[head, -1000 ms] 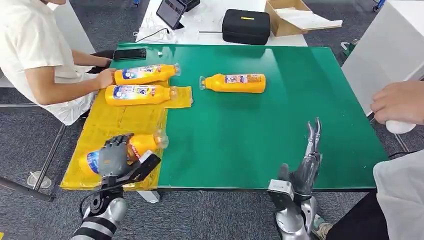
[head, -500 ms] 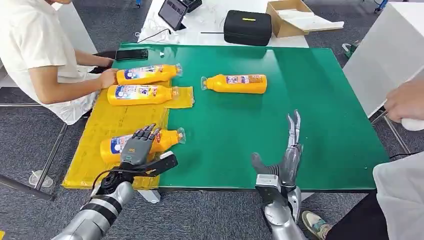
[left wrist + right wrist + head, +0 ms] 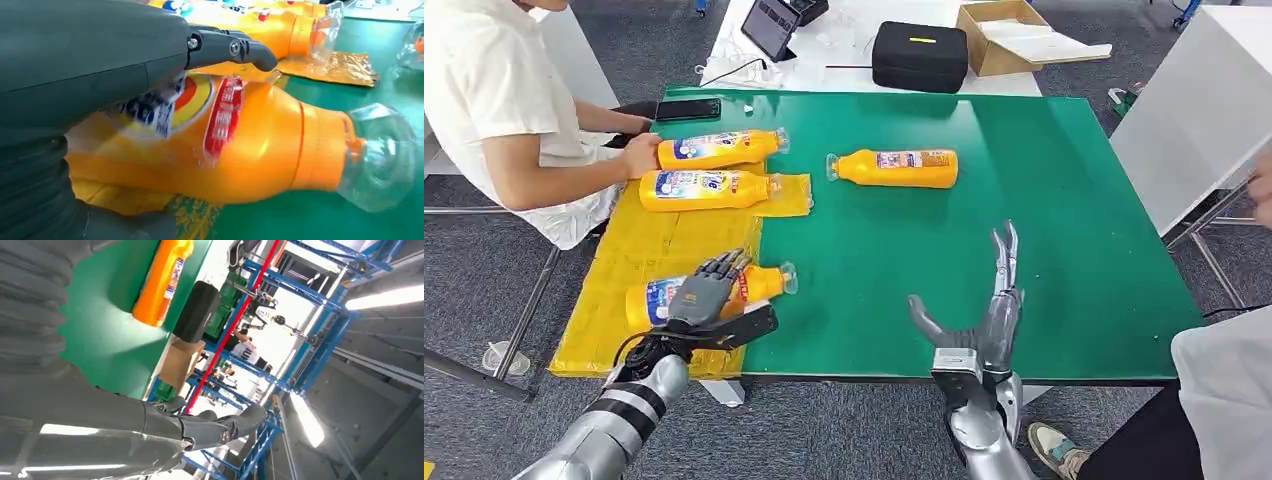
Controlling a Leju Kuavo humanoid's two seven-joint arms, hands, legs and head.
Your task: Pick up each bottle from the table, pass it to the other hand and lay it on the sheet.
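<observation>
An orange bottle (image 3: 759, 283) (image 3: 260, 145) lies on its side at the near right edge of the yellow sheet (image 3: 654, 250), its clear cap over the green table (image 3: 1044, 200). My left hand (image 3: 704, 300) (image 3: 90, 65) rests open on it, fingers (image 3: 240, 49) over the label and the thumb stretched out beside it. My right hand (image 3: 989, 320) (image 3: 150, 425) stands open over the table's front edge, fingers straight up and holding nothing. Another bottle (image 3: 894, 167) (image 3: 162, 282) lies on the bare table at the far middle. Two more bottles (image 3: 719, 148) (image 3: 709, 188) lie at the sheet's far end.
A person sits at the left with a hand (image 3: 637, 155) on the farthest bottle. Another person's clothing (image 3: 1224, 390) is at the near right. A phone (image 3: 687, 108) lies on the table's far edge, and a tablet (image 3: 769, 22), a black case (image 3: 919, 55) and a cardboard box (image 3: 1004, 30) lie beyond the table.
My left hand has carried its bottle to the right along the sheet's near edge. My right hand has drifted left with its thumb spread. The person's hand at the right has pulled away.
</observation>
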